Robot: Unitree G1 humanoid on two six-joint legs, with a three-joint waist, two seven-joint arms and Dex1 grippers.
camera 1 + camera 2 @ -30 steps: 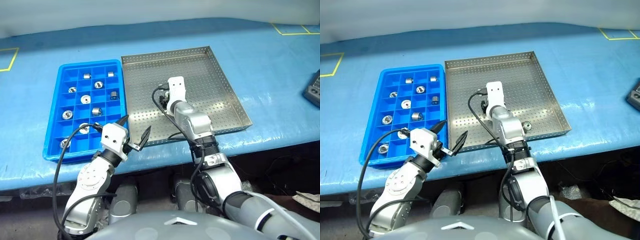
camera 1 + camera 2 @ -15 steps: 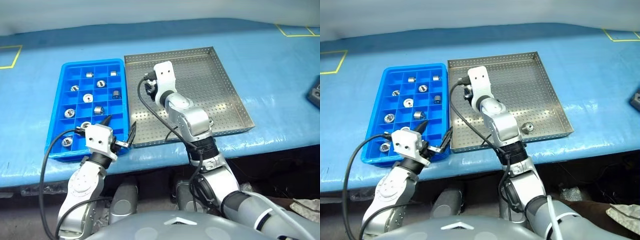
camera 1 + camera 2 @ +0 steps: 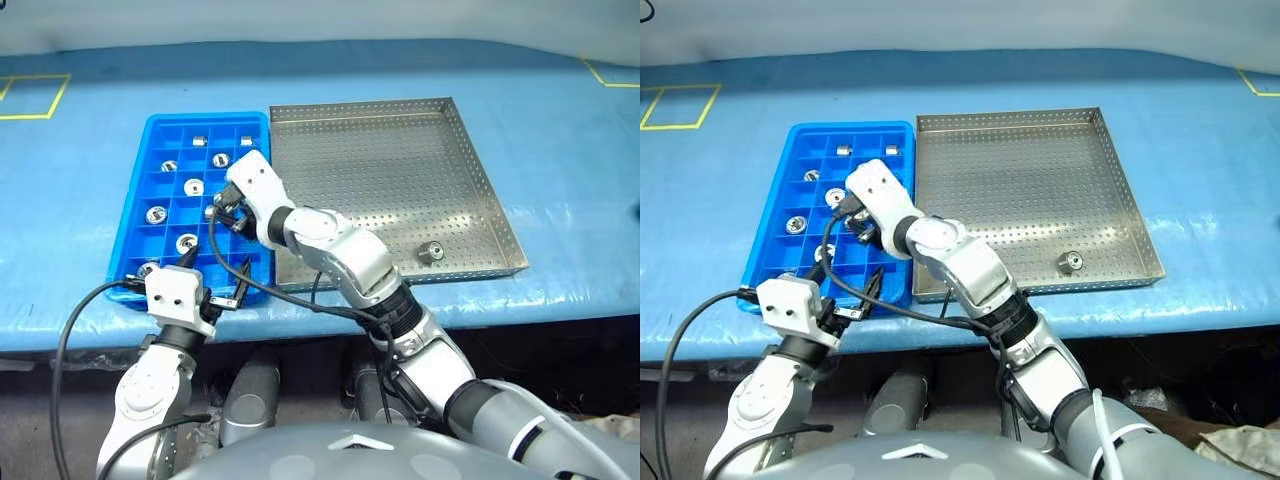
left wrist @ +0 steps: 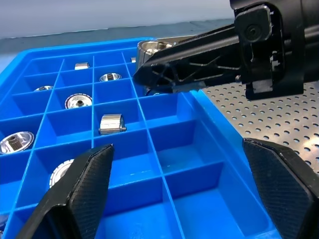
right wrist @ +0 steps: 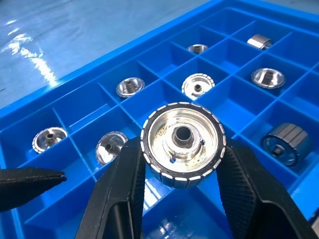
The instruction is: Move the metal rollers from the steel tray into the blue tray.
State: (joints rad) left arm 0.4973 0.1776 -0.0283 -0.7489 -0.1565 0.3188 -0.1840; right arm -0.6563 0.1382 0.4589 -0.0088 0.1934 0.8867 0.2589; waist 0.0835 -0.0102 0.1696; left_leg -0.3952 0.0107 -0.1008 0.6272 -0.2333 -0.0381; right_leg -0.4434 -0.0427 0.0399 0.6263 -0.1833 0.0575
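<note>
Blue table cover (image 3: 560,140) with yellow tape (image 3: 35,98), probably marked squares.

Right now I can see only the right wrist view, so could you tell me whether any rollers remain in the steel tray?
Observer: One metal roller lies in the steel tray, near its front right corner.
Operator: Thank you. Where is the left pincer, please?
Observer: The left pincer is open and empty at the near edge of the blue tray. It is on the robot's side of the right pincer and apart from it. The right pincer carries the held roller over the compartments.
</note>
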